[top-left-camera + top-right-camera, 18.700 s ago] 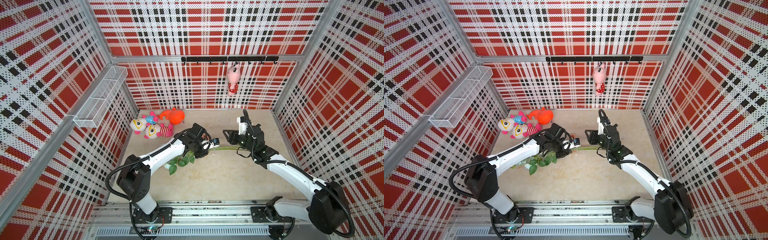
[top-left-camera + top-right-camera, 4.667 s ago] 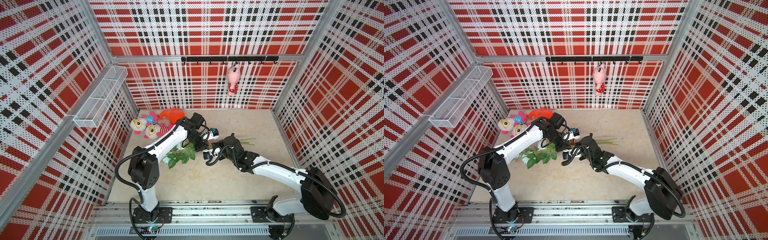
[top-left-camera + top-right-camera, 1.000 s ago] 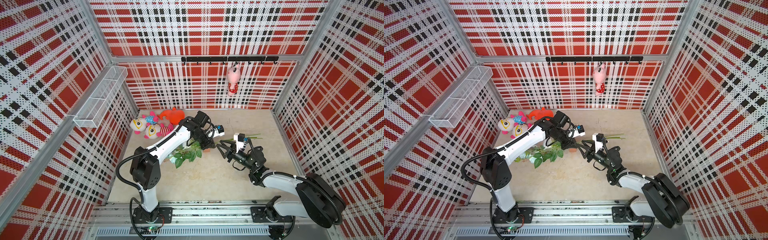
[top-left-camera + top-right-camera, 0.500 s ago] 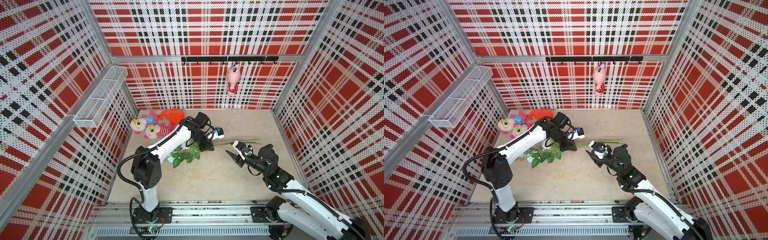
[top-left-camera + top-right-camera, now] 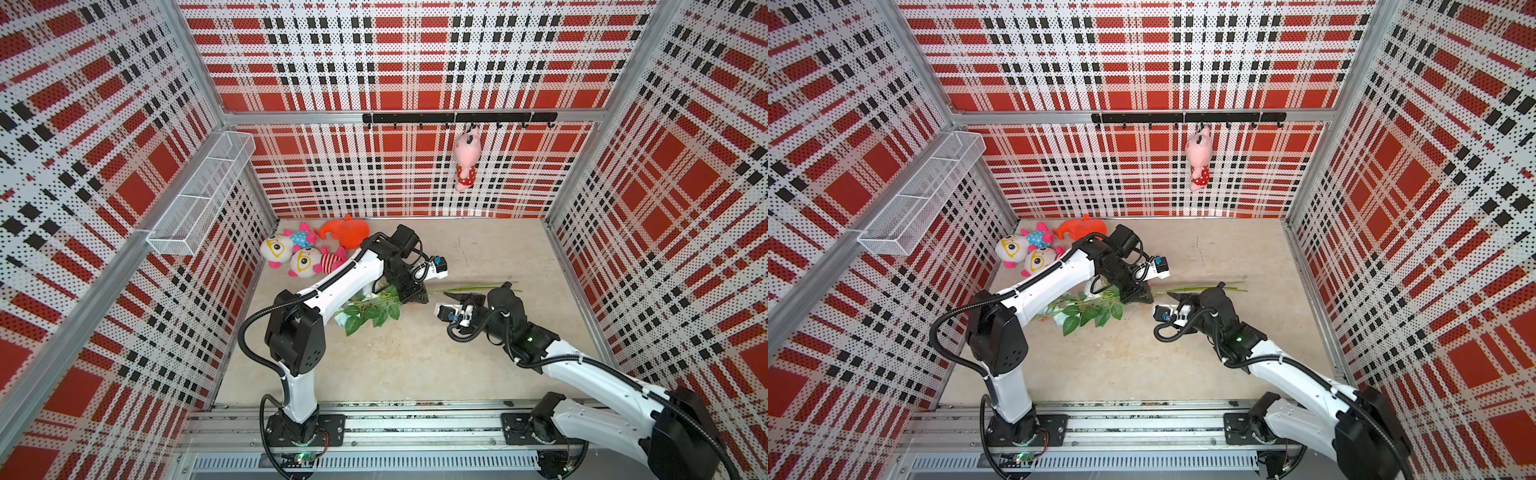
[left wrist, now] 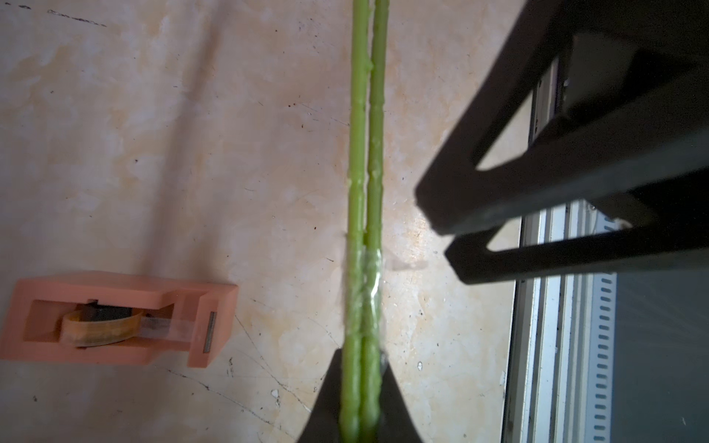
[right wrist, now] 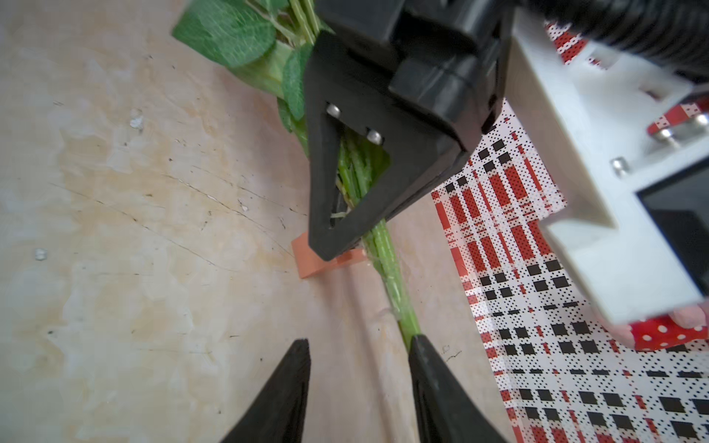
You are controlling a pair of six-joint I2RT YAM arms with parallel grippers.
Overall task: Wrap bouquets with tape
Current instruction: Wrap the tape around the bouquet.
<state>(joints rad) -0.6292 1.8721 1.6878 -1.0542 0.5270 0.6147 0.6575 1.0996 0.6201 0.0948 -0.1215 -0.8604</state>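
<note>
The bouquets (image 5: 374, 309) are held above the beige floor, leaves to the left, thin green stems (image 5: 469, 286) running right; both top views show them (image 5: 1092, 311). My left gripper (image 5: 411, 295) (image 5: 1140, 296) is shut on the stems (image 6: 362, 172), just beside a band of clear tape (image 6: 364, 276) round them. The orange tape dispenser (image 6: 115, 318) sits on the floor beside the stems, partly hidden under the left gripper (image 7: 345, 230) in the right wrist view. My right gripper (image 5: 455, 296) (image 7: 360, 341) is open; the stems (image 7: 387, 268) are clear of its fingertips, with nothing between the jaws.
Colourful plush toys (image 5: 307, 253) lie at the back left corner. A pink plush (image 5: 467, 164) hangs from the black hook rail (image 5: 457, 118). A wire basket (image 5: 199, 195) juts from the left wall. Plaid walls enclose three sides; a metal rail (image 5: 415, 419) runs along the front.
My right arm has swung its elbow out to the right and turned its wrist, its gripper staying by the stems with the jaws a little wider. The left gripper still holds the stems.
</note>
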